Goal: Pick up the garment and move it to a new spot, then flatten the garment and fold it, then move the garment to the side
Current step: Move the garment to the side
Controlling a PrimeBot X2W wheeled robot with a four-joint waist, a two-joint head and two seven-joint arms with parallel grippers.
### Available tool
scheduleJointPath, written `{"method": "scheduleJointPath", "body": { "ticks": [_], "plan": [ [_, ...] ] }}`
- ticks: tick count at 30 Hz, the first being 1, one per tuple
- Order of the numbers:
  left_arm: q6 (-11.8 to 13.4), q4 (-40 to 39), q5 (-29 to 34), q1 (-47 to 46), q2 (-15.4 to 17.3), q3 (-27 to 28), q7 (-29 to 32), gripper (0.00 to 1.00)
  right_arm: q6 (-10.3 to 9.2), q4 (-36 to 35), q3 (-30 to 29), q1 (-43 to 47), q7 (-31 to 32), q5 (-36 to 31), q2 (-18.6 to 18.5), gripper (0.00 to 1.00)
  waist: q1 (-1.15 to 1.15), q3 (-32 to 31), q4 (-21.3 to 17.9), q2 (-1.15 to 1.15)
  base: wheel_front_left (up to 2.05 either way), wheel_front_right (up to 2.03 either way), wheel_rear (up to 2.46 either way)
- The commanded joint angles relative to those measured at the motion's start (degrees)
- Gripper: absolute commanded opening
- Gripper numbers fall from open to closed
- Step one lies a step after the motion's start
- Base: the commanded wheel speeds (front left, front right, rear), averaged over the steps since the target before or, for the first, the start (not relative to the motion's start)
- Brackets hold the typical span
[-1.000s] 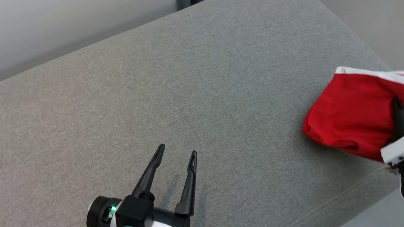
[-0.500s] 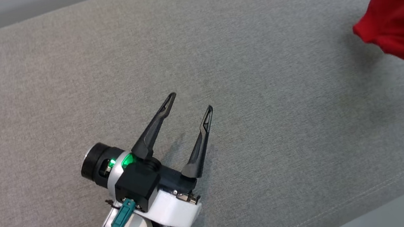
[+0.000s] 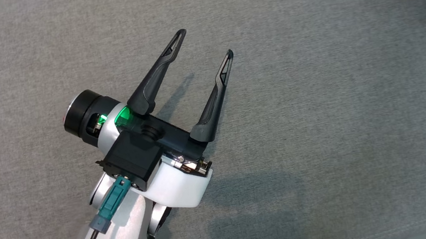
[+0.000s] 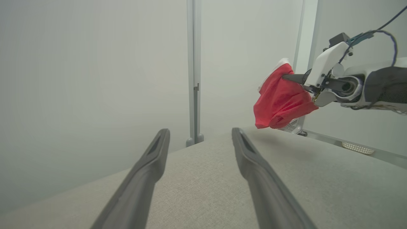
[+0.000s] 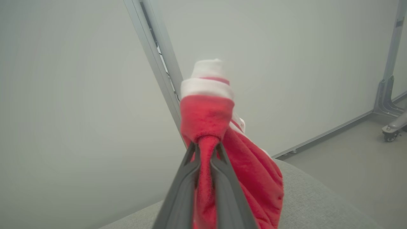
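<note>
Garment [image 4: 279,101] red, above grey fabric cushion [image 3: 334,80] | pale wall [image 4: 79,79] behind

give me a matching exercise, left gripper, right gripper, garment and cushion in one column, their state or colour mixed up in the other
1. left gripper
2. right gripper
3. garment
4. cushion

a. red with a white band
b. grey
c. shut on the garment, holding it up off the cushion
d. open, nothing between its fingers

Pairs: 1-d, 2-c, 3-a, 4-b
</note>
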Motion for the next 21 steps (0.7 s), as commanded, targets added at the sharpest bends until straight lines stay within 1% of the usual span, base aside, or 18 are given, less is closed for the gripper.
{"method": "scheduleJointPath", "body": {
  "ticks": [1, 4, 6, 10, 16, 21],
  "plan": [
    [-0.26, -2.01, 0.52, -1.58, 0.38, 1.42, 0.11, 1.00, 0.00, -0.64, 0.10, -1.20, -0.68, -0.77, -0.70, 0.00, 0.00, 2.92, 3.06, 0.00, 0.00, 0.00, 0.00],
    [-0.28, -2.64, 0.52, -2.18, 0.58, 1.35, 0.28, 1.00, 0.00, 0.29, -0.33, -4.05, -0.68, -1.43, -0.89, 0.00, 0.00, 4.28, 4.50, 0.00, 0.00, 0.00, 0.00],
    [-0.27, -3.02, 0.61, -2.43, 0.80, 1.28, 0.39, 1.00, 0.00, 0.40, -1.06, -5.42, -0.68, -2.37, -1.69, 0.00, 0.00, 5.20, 5.15, 0.00, 0.00, 0.00, 0.00],
    [-0.16, -3.80, 0.84, -2.87, 1.10, 1.08, 0.43, 1.00, 0.00, 1.91, -4.73, -5.96, -0.68, -4.43, -3.90, 0.00, 0.00, 6.93, 5.81, 0.00, 0.00, 0.00, 0.00],
    [0.28, -4.03, 1.23, -2.58, 1.54, 0.67, 0.64, 1.00, 0.00, 5.06, -11.66, -1.49, -0.68, -8.26, -5.53, 0.00, 0.00, 8.07, 4.91, 0.00, 0.00, 0.00, 0.00],
    [1.64, -3.64, 1.89, -2.74, 1.73, 1.14, 1.38, 1.00, 0.00, 6.23, -16.32, 1.85, -0.68, -11.94, -5.19, 0.00, 0.00, 8.23, 2.74, 0.00, 0.00, 0.00, 0.00]
  ]
}}
